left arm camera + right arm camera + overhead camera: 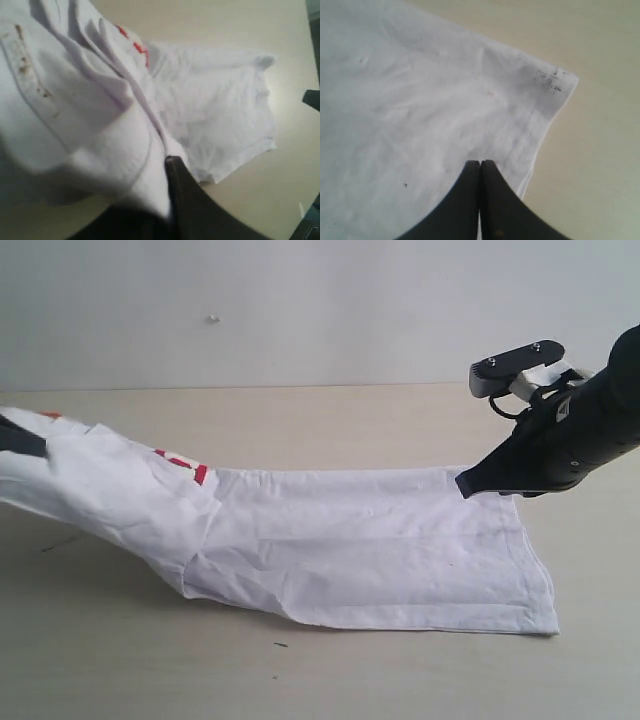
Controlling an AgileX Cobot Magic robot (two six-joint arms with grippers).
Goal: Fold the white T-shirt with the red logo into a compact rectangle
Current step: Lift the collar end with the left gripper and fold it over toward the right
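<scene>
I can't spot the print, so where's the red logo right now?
Exterior view, left of centre: the red logo peeks from a fold in the white T-shirt, where its raised left part meets the flat part.

white T-shirt [370,550] w/ dark specks, red logo [188,466], beige table [320,680]

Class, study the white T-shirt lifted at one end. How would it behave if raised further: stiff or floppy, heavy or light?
Likely floppy: the white T-shirt sags in folds below its raised end at the left gripper. Probably light: one small pinch holds that end up, the rest lying flat.
</scene>
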